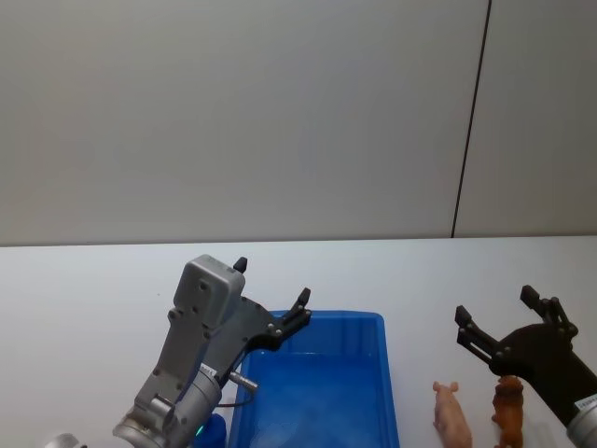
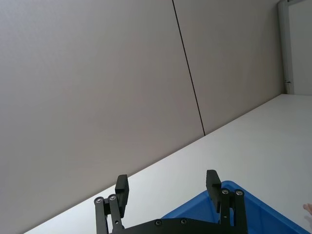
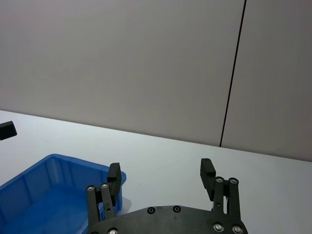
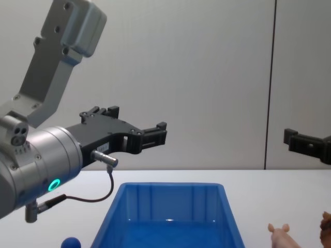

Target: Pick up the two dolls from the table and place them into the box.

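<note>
Table (image 1: 93,299) carries the blue box (image 1: 317,401), seemingly empty, so I judge the task at its start, no doll picked yet. The left gripper (image 1: 271,280) hangs over the box's left rim and the right gripper (image 1: 495,303) above the dolls, both with fingers apart. The pink doll (image 1: 451,411) and brown doll (image 1: 508,411) stand side by side just right of the box; next, the right gripper should drop over one and close.

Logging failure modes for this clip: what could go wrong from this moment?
1. The pink doll and brown doll stand close together, so the right gripper, jaws open and raised near them, may knock one while taking the other.
2. The left gripper hangs above the box at its left side; a right-arm drop there might crowd it.
</note>
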### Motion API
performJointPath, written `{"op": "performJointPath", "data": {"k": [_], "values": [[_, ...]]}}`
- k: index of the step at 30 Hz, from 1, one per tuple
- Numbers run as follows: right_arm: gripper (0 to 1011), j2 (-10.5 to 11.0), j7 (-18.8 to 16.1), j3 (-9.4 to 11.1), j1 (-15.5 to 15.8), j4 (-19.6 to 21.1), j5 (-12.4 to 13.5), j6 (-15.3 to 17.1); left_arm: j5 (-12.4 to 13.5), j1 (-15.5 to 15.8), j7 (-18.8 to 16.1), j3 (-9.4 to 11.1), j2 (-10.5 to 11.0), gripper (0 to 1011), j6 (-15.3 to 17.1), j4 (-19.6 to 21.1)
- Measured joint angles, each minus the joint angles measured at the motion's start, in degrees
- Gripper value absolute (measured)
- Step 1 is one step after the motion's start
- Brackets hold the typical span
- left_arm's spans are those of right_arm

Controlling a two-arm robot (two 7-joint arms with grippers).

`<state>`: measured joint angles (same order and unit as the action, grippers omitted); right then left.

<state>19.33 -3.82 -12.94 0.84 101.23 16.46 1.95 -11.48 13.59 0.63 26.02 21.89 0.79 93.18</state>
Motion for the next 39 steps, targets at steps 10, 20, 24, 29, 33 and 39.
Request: {"op": "performJointPath", "data": {"k": [10,20,24,29,33,39], "values": [[1001,0.0,0.0,0.0,0.0,0.0,0.0,0.0,0.0,0.0,0.0,0.0,0.0,1002,0.0,0.0],[1001,0.0,0.0,0.0,0.0,0.0,0.0,0.0,0.0,0.0,0.0,0.0,0.0,1001,0.0,0.0],[1001,0.0,0.0,0.0,0.0,0.0,0.0,0.0,0.0,0.0,0.0,0.0,0.0,1002,0.0,0.0],[1001,0.0,0.0,0.0,0.0,0.0,0.0,0.0,0.0,0.0,0.0,0.0,0.0,1002,0.0,0.0],[1001,0.0,0.0,0.0,0.0,0.0,0.0,0.0,0.0,0.0,0.0,0.0,0.0,1002,0.0,0.0],[1001,-0.3,1.2,-0.1,0.2,0.3,-0.6,0.9,0.0,0.0,0.0,0.0,0.0,1002,0.0,0.0]]}}
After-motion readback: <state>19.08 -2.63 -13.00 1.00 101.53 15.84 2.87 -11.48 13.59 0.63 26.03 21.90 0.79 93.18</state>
